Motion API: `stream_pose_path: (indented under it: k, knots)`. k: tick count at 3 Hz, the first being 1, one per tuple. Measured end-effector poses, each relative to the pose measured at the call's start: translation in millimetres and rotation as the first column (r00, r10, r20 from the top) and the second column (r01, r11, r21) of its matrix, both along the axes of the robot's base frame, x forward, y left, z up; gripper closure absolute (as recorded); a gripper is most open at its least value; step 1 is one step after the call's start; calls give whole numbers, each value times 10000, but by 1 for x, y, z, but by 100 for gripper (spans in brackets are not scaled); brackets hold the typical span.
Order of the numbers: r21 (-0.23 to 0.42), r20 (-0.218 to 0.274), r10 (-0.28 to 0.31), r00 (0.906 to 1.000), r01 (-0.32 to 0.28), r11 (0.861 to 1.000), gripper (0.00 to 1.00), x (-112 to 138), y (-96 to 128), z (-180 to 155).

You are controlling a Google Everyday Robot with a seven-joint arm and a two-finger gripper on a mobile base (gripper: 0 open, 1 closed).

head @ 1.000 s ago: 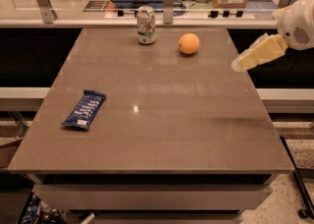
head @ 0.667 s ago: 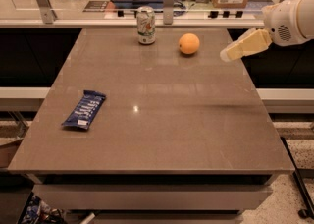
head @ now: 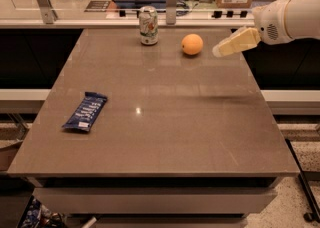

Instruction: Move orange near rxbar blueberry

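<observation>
Sam: Did the orange [head: 192, 44] move since a second before?

Ana: No. It stayed at the far side of the desk [head: 165, 137], a bit to the right of the drink can [head: 148, 25]. Only the end effector [head: 220, 49] moved. It slid left and hung in the air just beside the orange, on its right. It was not touching it.

Sam: Was the end effector spread or pressed together?

Ana: I could not tell. It held nothing, though.

Sam: So what could go wrong?

Ana: The orange was round and smooth. I thought one small bump from the side could make it roll. It might roll left into the can and knock it over, or roll off the far edge of the desk.

Sam: And if the grab worked?

Ana: A round fruit can slip out of a weak pinch. The rxbar blueberry [head: 85, 111] lay well apart from it, near the left front of the desk. That looked like a long trip, so a loose hold could let the orange drop on the way.

Sam: What about the end of the trip?

Ana: If it was let go too high, it could bounce and roll away from the bar again. If it came down on top of the bar, it could squash it or push it off the near edge.
</observation>
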State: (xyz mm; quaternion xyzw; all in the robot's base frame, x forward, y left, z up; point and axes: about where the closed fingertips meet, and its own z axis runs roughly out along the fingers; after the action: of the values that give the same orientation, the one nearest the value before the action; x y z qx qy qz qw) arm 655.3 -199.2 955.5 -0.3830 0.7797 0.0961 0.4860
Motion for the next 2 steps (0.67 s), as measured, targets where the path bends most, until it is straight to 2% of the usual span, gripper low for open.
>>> stream_pose_path:
  k: [1, 2]
  knots:
    - [354, -13, -189, 9998, 189, 9992, 0, 20, 9, -12]
    - [959, -152, -135, 9998, 149, 9953, 0, 52, 25, -32]
